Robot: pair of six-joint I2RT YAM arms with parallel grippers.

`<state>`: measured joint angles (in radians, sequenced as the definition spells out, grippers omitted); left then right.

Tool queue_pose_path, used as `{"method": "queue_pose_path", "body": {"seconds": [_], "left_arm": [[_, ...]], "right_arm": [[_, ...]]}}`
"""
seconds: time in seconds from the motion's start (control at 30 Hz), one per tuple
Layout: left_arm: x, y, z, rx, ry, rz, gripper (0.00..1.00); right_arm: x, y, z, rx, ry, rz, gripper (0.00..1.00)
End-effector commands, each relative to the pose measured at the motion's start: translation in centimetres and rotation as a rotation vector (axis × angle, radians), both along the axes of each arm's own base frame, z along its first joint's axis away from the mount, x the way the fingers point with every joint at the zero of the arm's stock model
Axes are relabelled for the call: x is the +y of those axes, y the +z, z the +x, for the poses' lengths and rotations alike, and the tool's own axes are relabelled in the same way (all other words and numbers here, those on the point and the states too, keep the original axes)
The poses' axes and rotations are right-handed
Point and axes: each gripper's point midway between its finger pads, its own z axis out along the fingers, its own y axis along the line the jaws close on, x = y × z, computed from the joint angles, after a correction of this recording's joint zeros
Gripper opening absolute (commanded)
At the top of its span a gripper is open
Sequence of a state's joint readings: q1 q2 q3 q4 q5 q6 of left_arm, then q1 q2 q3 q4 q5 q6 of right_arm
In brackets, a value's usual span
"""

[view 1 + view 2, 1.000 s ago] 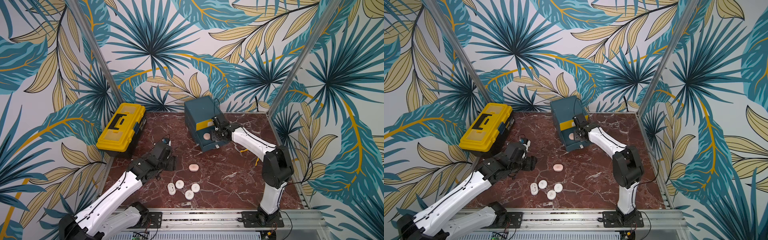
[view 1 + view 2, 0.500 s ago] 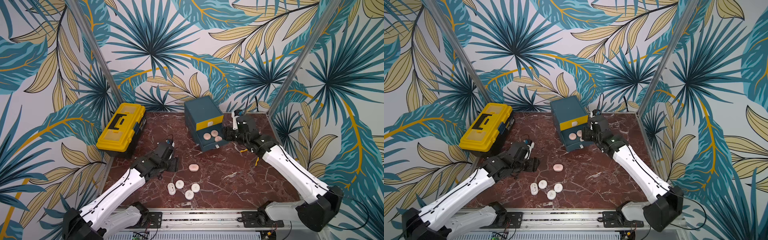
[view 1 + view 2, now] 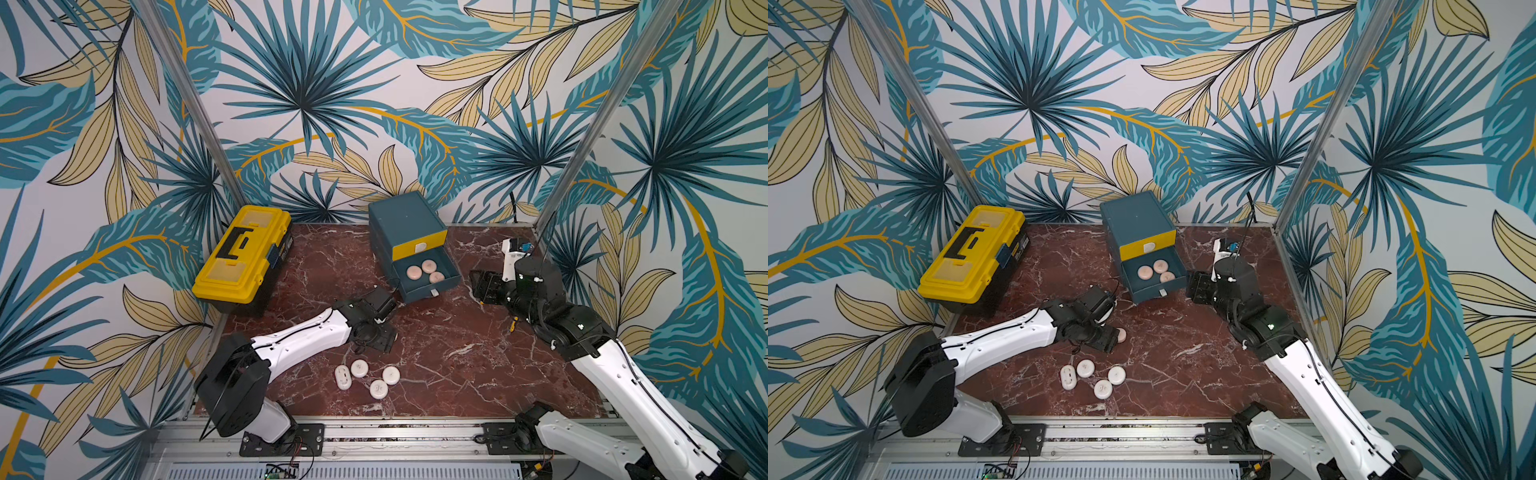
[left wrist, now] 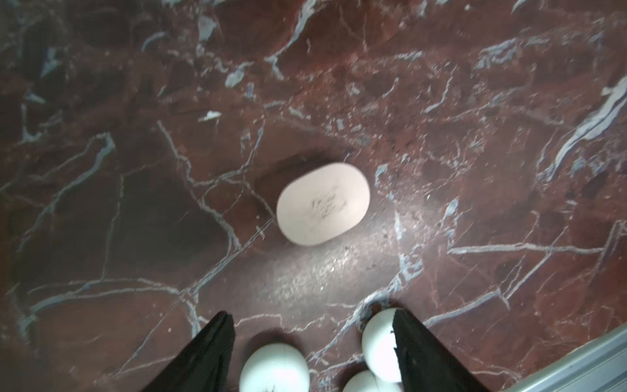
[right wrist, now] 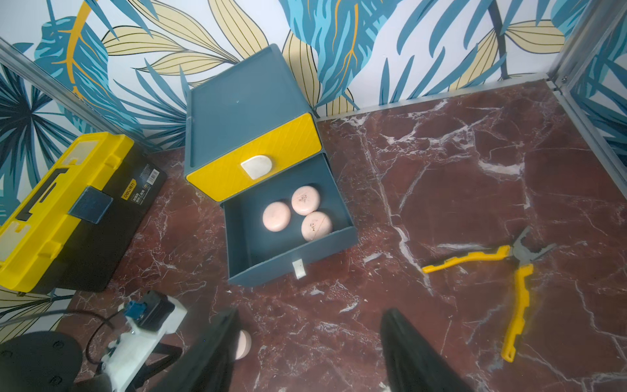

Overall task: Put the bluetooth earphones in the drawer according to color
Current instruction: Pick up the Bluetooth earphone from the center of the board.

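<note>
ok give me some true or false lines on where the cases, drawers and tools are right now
1. Three pink cases lie in the open teal drawer. True.
2. The yellow drawer is pulled out. False: the yellow drawer is shut; the teal one under it is open.
3. Four white cases lie on the table. True.
4. The left tool holds a pink case. False: the left tool is open and empty; a fourth pink case lies on the table.
5. The pliers are in the toolbox. False: the pliers lie on the table; the toolbox is closed.
</note>
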<state>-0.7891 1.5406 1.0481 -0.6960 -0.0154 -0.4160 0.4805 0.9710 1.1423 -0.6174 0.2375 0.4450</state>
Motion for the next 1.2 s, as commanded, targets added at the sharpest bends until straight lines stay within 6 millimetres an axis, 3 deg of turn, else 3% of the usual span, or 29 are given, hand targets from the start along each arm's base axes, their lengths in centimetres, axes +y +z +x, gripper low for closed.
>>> {"method": "queue_pose_path", "body": {"seconds": [0.0, 0.1, 0.33, 0.87, 1.17], "left_arm": [[-2.6, 0.9, 1.7, -0.027, -0.013, -0.049, 0.79], [-3.0, -0.3, 1.8, 0.002, -0.020, -0.007, 0.79], [-1.9, -1.8, 2.3, 0.027, 0.007, 0.102, 0.81], [-2.5, -4.9, 3.5, 0.065, 0.010, 0.178, 0.81], [-2.1, -5.0, 3.1, 0.073, 0.003, 0.191, 0.66]], "right_arm": [[-0.8, -2.1, -0.8, 0.058, -0.028, -0.025, 0.71], [-1.0, -2.4, -1.1, 0.064, -0.033, -0.026, 0.71], [-1.3, -2.5, -1.6, 0.065, -0.037, -0.026, 0.72], [-1.5, -3.0, -2.0, 0.076, -0.039, -0.027, 0.72], [-1.4, -3.1, -1.9, 0.079, -0.037, -0.026, 0.72]]}}
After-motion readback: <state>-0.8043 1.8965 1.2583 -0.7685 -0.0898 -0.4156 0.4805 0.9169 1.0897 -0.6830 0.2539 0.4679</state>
